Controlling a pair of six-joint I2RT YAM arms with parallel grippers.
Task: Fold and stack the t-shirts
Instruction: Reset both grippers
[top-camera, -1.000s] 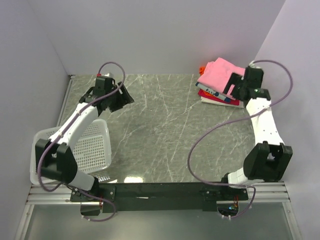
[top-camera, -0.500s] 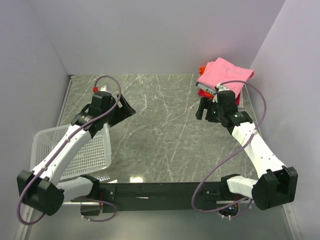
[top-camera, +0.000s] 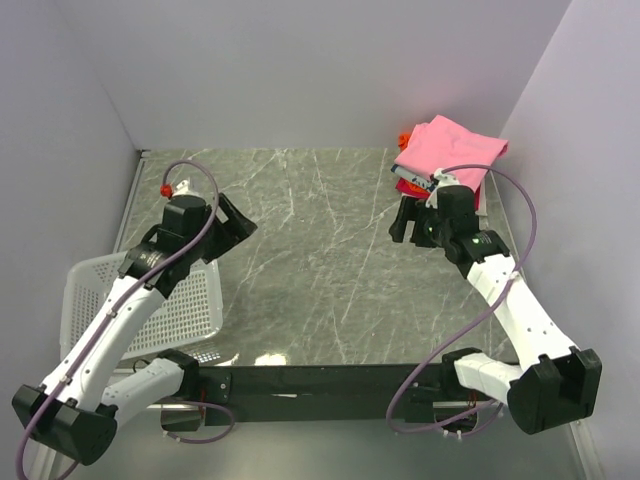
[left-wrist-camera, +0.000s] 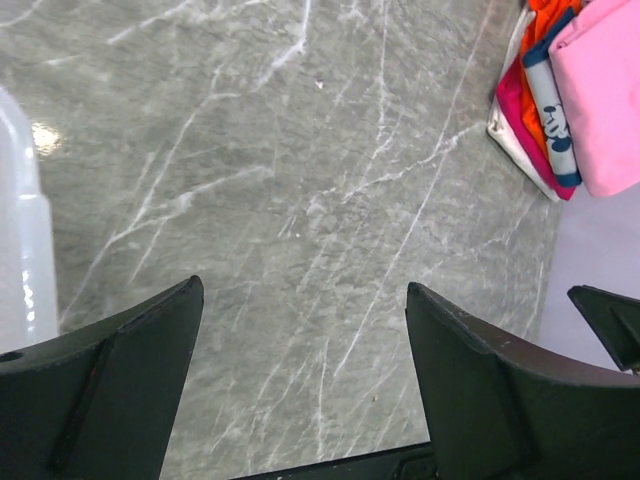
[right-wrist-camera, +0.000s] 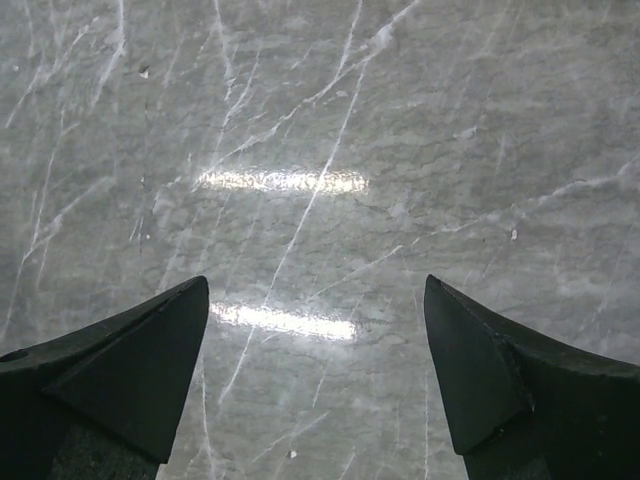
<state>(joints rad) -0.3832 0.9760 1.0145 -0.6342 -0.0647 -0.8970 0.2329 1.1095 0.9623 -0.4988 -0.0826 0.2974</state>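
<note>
— Firstly, nearest the bases: anything held?
— Nothing in the left gripper (top-camera: 232, 225), fingers spread wide over the bare table (top-camera: 320, 260), just beside the white mesh basket (top-camera: 195, 295). Nothing in the right gripper (top-camera: 405, 222) either, likewise wide apart, close to the pile.
— Loose cloth in the basket?
— None visible, though partly hidden by the left arm (top-camera: 120, 310).
— Further back?
— Far right corner: t-shirts (top-camera: 445, 165) stacked, pink t-shirt (top-camera: 452, 145) folded on top, navy printed tee (left-wrist-camera: 548, 90), red tee (left-wrist-camera: 520, 105), white tee (left-wrist-camera: 512, 135) and orange tee (left-wrist-camera: 545, 15) beneath.
— Judgement?
— Folding and stacking apparently complete. Nothing unfolded on view. Left, at most: squaring the pile.
</note>
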